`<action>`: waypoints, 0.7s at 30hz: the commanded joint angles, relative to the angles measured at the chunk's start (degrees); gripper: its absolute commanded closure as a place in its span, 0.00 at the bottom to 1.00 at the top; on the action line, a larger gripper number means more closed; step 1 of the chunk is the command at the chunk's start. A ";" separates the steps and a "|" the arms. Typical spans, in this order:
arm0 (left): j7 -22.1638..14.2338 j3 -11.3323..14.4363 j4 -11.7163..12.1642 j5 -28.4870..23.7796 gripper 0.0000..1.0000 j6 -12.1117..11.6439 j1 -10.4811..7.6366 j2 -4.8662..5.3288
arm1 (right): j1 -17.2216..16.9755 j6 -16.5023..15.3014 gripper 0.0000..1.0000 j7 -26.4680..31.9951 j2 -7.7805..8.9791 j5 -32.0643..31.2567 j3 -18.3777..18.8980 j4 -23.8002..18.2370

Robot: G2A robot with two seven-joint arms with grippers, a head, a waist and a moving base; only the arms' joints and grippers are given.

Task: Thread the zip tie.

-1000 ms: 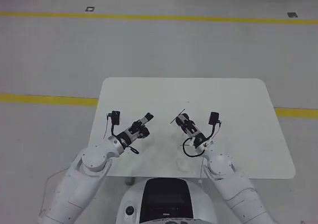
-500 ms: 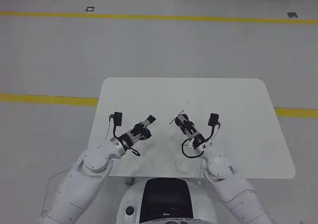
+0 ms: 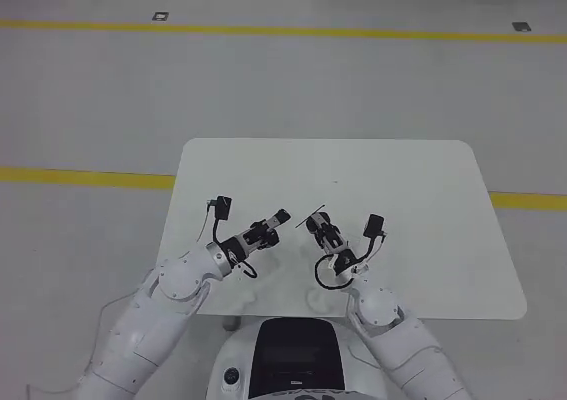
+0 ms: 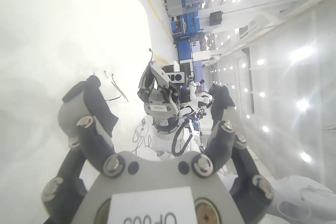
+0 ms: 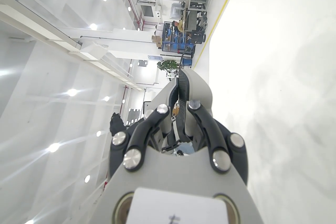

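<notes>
My right gripper (image 5: 181, 83) is shut on a thin black zip tie (image 5: 183, 53), whose free end sticks out past the fingertips. From above, the zip tie (image 3: 312, 213) lies at a slant across the right gripper's fingertips. My left gripper (image 3: 279, 216) hovers just left of it, a short gap away. In the left wrist view the left gripper (image 4: 155, 86) is open and holds nothing, and the right gripper (image 4: 153, 78) with the zip tie (image 4: 150, 55) stands straight ahead between its fingers.
The white table (image 3: 413, 190) has rounded corners, and both grippers hang over its near middle. Several loose black zip ties (image 4: 115, 87) lie on the tabletop beyond the left gripper. Yellow floor lines (image 3: 63, 177) run past the table.
The two grippers have drawn closer together over the table's near middle. The left one moved right and the right one moved left, still holding the zip tie.
</notes>
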 commanded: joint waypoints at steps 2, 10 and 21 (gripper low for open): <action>-0.02 0.00 -0.01 -0.02 0.00 0.00 0.00 0.00 | 0.00 0.00 1.00 0.00 0.00 0.01 0.00 0.01; -1.37 1.57 0.54 -0.64 0.00 -1.76 -0.39 -0.09 | -0.62 1.06 1.00 -2.47 -0.51 -2.21 -1.81 -1.07; -1.42 3.51 2.65 0.13 0.00 -1.63 -2.64 -0.37 | -0.84 0.72 1.00 -5.21 -1.05 -3.49 -3.04 -1.24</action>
